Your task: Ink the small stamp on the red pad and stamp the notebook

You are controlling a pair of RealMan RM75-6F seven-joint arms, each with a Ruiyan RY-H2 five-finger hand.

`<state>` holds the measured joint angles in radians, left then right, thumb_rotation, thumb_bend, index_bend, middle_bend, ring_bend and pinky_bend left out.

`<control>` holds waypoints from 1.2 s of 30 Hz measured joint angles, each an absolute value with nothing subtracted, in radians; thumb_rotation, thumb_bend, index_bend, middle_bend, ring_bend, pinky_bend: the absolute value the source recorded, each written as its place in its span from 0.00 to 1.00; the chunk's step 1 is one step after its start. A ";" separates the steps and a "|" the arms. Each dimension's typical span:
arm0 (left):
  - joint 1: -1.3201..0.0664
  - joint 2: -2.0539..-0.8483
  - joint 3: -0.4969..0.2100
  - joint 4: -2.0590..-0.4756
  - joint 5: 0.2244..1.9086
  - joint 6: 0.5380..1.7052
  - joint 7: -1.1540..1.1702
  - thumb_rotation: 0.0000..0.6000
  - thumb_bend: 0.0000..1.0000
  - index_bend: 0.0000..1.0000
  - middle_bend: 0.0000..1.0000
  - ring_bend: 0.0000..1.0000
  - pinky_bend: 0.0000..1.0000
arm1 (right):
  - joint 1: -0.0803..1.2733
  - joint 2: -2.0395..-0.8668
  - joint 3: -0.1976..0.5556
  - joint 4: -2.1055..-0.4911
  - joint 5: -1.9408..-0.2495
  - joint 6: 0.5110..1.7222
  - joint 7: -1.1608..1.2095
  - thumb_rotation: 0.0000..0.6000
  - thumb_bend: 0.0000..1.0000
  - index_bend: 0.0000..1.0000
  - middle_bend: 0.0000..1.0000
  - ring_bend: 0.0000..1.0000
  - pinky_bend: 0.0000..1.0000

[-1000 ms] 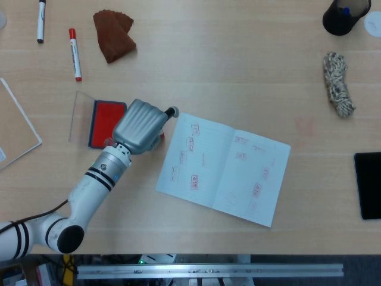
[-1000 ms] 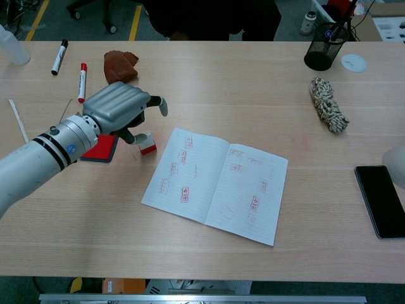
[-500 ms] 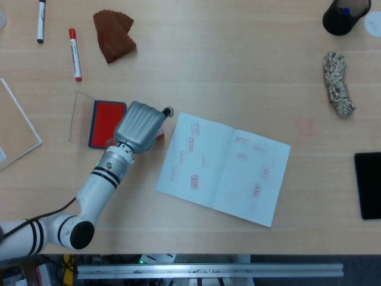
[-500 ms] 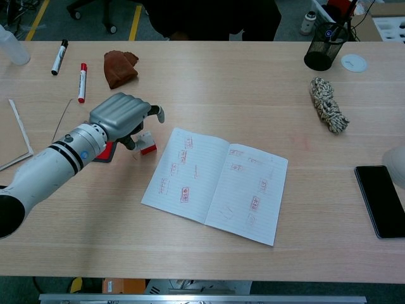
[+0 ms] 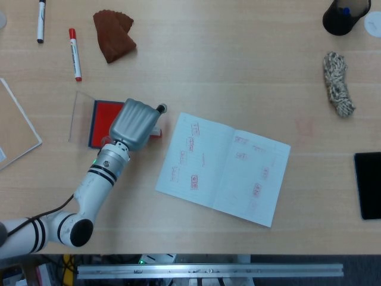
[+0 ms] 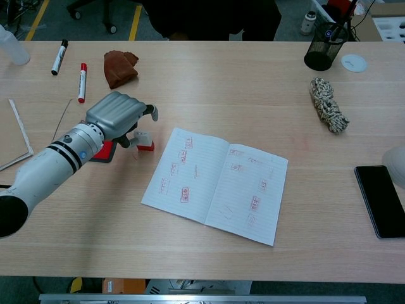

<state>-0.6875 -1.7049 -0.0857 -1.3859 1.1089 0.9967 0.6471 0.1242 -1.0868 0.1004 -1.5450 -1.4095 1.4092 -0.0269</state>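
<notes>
The small stamp (image 6: 144,140), white on top with a red base, stands on the table between the red ink pad (image 5: 105,119) and the open notebook (image 5: 223,168). My left hand (image 5: 134,124) is partly open beside the stamp on the pad side, not yet gripping it; in the head view only a red sliver of the stamp (image 5: 156,133) shows past the fingers. In the chest view the left hand (image 6: 118,114) covers most of the ink pad (image 6: 101,152). The notebook (image 6: 215,183) bears several red stamp marks. A pale rounded shape at the right edge may be my right hand (image 6: 397,163); its fingers are hidden.
Two markers (image 5: 74,53) and a brown cloth (image 5: 114,34) lie behind the pad. A clear sheet (image 5: 15,125) is at the left, a rope bundle (image 5: 338,83) and a black cup (image 5: 344,15) at the back right, and a black phone (image 6: 381,201) at the right edge.
My left hand has drawn back to the left over the ink pad and come down. The stamp has shifted slightly left with it.
</notes>
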 measured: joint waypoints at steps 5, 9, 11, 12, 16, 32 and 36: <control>-0.686 -1.705 -0.083 -1.380 1.109 0.999 0.640 1.00 0.25 0.36 0.98 1.00 1.00 | 0.123 -1.086 0.101 -1.548 -1.412 1.412 -0.026 1.00 0.26 0.32 0.38 0.31 0.42; -0.685 -1.709 -0.080 -1.379 1.108 1.004 0.645 1.00 0.25 0.41 0.98 1.00 1.00 | 0.123 -1.085 0.100 -1.549 -1.414 1.412 -0.024 1.00 0.26 0.31 0.38 0.31 0.42; -0.684 -1.713 -0.081 -1.376 1.103 1.007 0.649 1.00 0.25 0.42 0.98 1.00 1.00 | 0.122 -1.084 0.099 -1.549 -1.415 1.412 -0.021 1.00 0.26 0.31 0.38 0.31 0.42; -0.684 -1.715 -0.082 -1.374 1.101 1.008 0.651 1.00 0.25 0.42 0.98 1.00 1.00 | 0.122 -1.084 0.099 -1.549 -1.415 1.412 -0.021 1.00 0.26 0.31 0.38 0.31 0.42; -0.685 -1.727 -0.084 -1.364 1.088 1.015 0.672 1.00 0.25 0.44 0.98 1.00 1.00 | 0.119 -1.082 0.097 -1.548 -1.415 1.413 -0.016 1.00 0.26 0.31 0.38 0.31 0.42; -0.690 -1.750 -0.084 -1.381 1.045 1.028 0.736 1.00 0.25 0.48 0.99 1.00 1.00 | 0.115 -1.078 0.093 -1.537 -1.415 1.406 0.004 1.00 0.26 0.31 0.39 0.31 0.42; -0.693 -1.759 -0.087 -1.377 1.030 1.027 0.748 1.00 0.25 0.49 0.99 1.00 1.00 | 0.113 -1.078 0.093 -1.533 -1.414 1.407 0.007 1.00 0.26 0.31 0.38 0.31 0.42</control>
